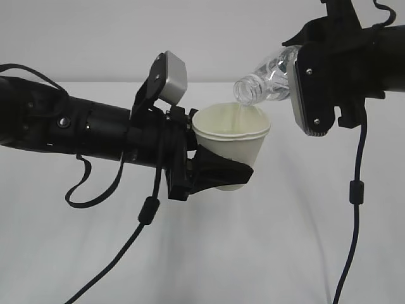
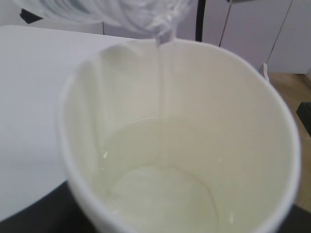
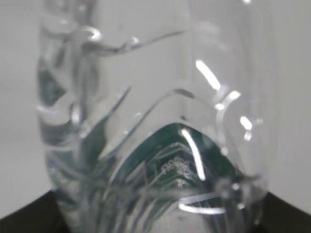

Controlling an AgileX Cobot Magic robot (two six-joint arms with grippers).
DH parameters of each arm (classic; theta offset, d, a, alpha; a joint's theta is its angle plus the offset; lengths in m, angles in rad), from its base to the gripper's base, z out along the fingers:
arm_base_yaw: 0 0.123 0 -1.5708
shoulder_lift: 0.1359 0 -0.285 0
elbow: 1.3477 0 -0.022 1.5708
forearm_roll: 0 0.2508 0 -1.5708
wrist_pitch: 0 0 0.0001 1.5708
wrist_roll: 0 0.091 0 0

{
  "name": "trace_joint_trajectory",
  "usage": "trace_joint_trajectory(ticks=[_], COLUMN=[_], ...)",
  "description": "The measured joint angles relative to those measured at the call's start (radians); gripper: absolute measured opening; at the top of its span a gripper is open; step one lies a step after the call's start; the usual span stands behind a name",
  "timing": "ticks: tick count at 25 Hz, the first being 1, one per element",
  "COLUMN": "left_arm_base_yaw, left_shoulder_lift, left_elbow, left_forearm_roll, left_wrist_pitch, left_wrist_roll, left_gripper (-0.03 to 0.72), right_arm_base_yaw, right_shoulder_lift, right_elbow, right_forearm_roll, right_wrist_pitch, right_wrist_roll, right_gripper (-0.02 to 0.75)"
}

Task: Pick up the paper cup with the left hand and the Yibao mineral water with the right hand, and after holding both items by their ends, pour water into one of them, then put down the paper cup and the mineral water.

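Note:
The paper cup (image 1: 233, 140) is held upright above the table, with my left gripper (image 1: 223, 166) shut on its lower part. My right gripper (image 1: 304, 75) is shut on the Yibao mineral water (image 1: 269, 77), which is tipped with its open neck just over the cup's rim. In the left wrist view a thin stream of water (image 2: 163, 73) falls from the bottle (image 2: 121, 12) into the cup (image 2: 233, 121), where water (image 2: 160, 189) pools at the bottom. The right wrist view is filled by the clear ribbed bottle (image 3: 155, 111), its green label (image 3: 170, 150) showing through. Both grippers' fingertips are mostly hidden.
The white table (image 1: 285, 253) lies below both arms. A black cable (image 1: 149, 209) loops under the left arm and another cable (image 1: 355, 190) hangs from the right one. Beyond the table's far edge are pale cabinets (image 2: 252, 34) and a wooden floor (image 2: 291, 92).

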State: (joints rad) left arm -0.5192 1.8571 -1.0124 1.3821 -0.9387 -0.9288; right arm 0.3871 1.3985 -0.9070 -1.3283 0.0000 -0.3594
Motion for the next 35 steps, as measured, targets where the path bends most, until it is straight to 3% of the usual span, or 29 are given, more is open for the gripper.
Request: trace_joint_trajectory(ticks=[35], left_arm_base_yaw=[0.0], left_shoulder_lift=[0.0], left_elbow=[0.0], left_forearm_roll=[0.0], left_wrist_pitch=[-0.008], left_wrist_roll=[0.0], left_gripper=[0.461], right_arm_base_yaw=[0.0], right_shoulder_lift=[0.0], right_elbow=[0.0], right_forearm_roll=[-0.004], right_wrist_pitch=[0.0], right_wrist_roll=[0.0], right_gripper=[0.453])
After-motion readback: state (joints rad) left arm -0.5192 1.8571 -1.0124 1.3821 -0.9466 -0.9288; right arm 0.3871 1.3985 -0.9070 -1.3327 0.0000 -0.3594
